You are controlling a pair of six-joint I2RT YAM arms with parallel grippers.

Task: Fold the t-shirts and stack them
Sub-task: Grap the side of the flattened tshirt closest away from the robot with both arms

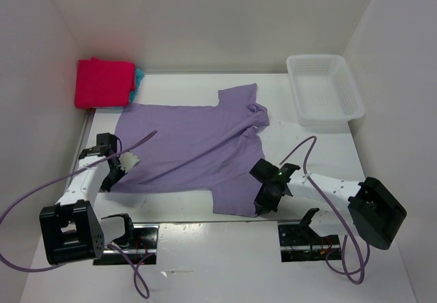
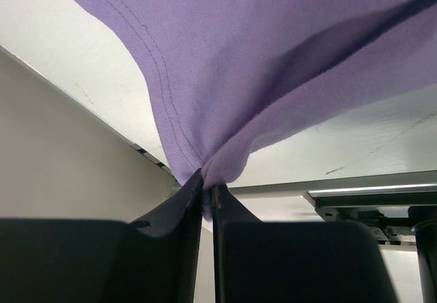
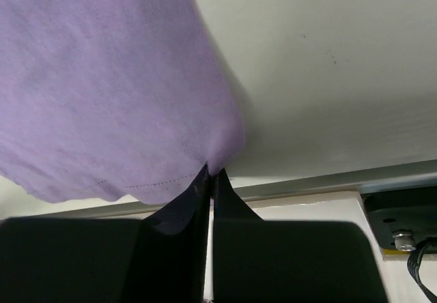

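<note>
Lavender t-shirt [image 1: 191, 146] lies spread flat between the grippers, a hem corner pinched in the closed left gripper [image 2: 207, 192], a sleeve edge clamped in the right gripper [image 3: 210, 175]; both bites look thin, so an uneven lift could tug cloth free.

Right wrist view. The right gripper [image 3: 210, 177] has its two dark fingers [image 3: 179, 211] pressed together, pinching a corner of the lavender shirt [image 3: 102, 91]. The cloth spreads up and to the left, with a stitched hem along its lower edge. To the right lies the bare white table [image 3: 328, 64], bordered below by a grey metal rail [image 3: 328, 180]. A bolt [image 3: 403, 236] sits at lower right.
</note>
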